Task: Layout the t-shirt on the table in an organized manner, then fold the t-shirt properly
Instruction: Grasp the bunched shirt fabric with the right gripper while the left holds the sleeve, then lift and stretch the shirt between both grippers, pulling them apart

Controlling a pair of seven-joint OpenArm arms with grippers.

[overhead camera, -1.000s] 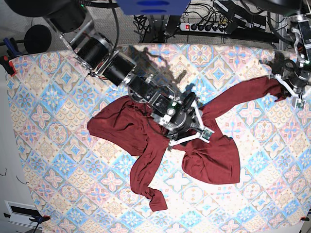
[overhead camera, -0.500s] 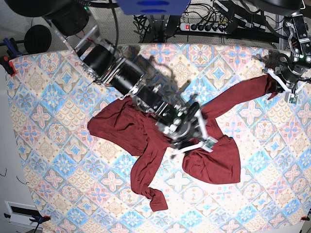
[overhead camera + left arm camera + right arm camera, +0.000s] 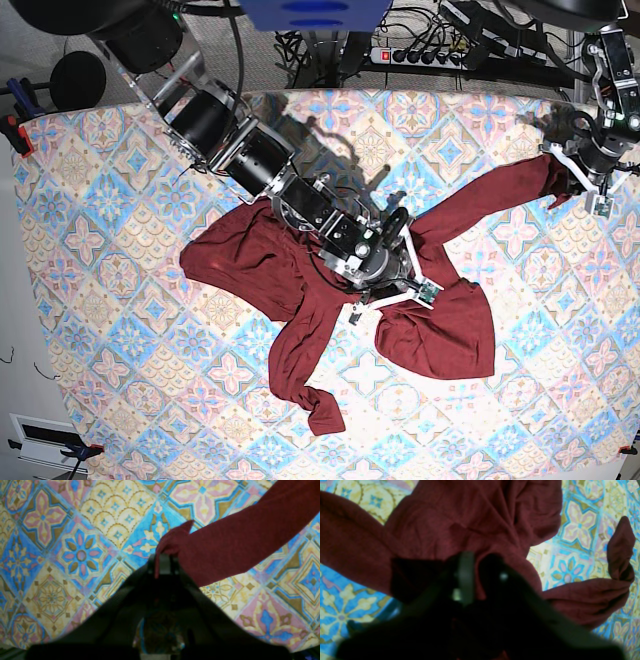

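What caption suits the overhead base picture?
Two pincers work on a crumpled maroon t-shirt on the patterned table: left pincer gripping a cuff, right pincer closing mid-garment.

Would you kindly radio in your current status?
Left gripper shut on sleeve cuff. Right gripper closing on t-shirt middle. Shirt crumpled on table.

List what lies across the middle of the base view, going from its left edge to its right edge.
Bare table → bunched body of the t-shirt → right gripper closing on the cloth → sleeve stretched up and to the right → left gripper shut on the sleeve end.
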